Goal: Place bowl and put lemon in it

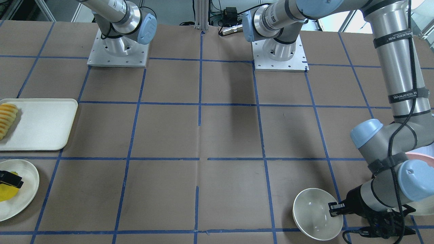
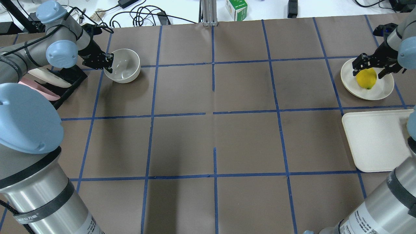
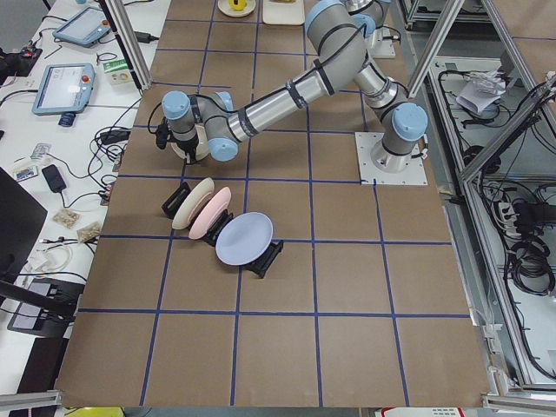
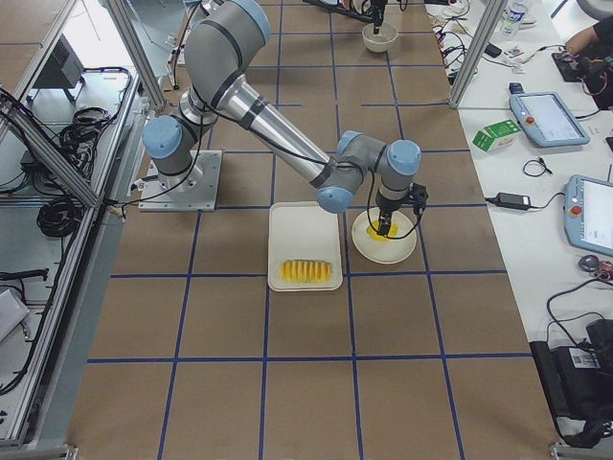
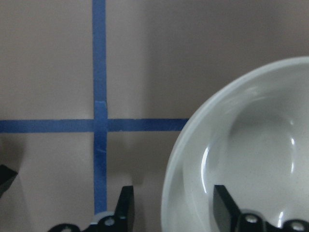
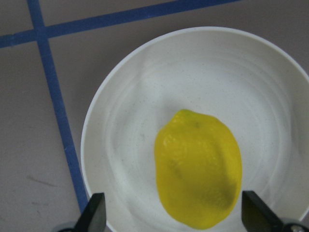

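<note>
The cream-white bowl [image 2: 125,63] stands upright on the table at my far left; it also shows in the front view [image 1: 313,213] and the left wrist view [image 5: 251,159]. My left gripper [image 2: 108,62] is nearly closed, with one finger inside the bowl's rim and one outside it [image 5: 174,212]. The yellow lemon [image 2: 366,78] lies on a flat round plate [image 2: 382,91] at my far right. My right gripper [image 2: 370,69] is open and low over the lemon [image 6: 198,174], with one finger on each side and not closed on it.
A cream tray [image 2: 377,143] lies next to the plate, with sliced yellow-orange food [image 1: 6,118] on it. A black rack with upright plates [image 3: 217,230] stands just near of the bowl, under the left arm. Cables and a carton [image 2: 236,8] lie beyond the table's far edge.
</note>
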`<move>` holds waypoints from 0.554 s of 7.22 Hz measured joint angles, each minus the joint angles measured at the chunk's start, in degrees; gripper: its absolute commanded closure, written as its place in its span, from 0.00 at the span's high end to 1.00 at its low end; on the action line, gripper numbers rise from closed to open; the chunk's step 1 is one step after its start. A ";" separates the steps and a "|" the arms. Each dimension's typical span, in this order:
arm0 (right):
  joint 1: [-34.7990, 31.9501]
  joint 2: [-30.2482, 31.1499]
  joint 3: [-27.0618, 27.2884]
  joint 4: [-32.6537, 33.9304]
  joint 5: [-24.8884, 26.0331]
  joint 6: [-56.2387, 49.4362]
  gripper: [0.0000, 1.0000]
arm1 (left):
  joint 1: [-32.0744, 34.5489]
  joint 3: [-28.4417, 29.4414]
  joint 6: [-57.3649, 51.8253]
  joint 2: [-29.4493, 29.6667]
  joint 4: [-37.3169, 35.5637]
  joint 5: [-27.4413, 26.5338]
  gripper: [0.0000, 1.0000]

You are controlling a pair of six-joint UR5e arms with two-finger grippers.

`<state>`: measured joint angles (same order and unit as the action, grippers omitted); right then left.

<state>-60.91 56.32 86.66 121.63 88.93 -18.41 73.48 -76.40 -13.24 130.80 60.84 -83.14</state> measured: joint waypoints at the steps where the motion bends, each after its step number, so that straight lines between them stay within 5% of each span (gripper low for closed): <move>1: 0.21 -0.96 0.02 0.75 0.01 -0.01 0.97 | 0.47 -0.25 0.65 -1.00 0.29 1.15 0.00; 3: 0.40 -2.30 0.01 2.45 -0.08 0.24 0.00 | 5.03 -2.63 4.31 -5.71 4.07 3.38 0.00; 4: 0.42 -2.53 0.00 2.76 0.00 0.36 0.00 | 7.77 -6.76 6.06 -9.74 5.13 5.53 0.00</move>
<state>-60.49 53.79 86.66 124.39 88.92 -18.05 81.25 -83.16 -7.18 121.06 65.97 -77.61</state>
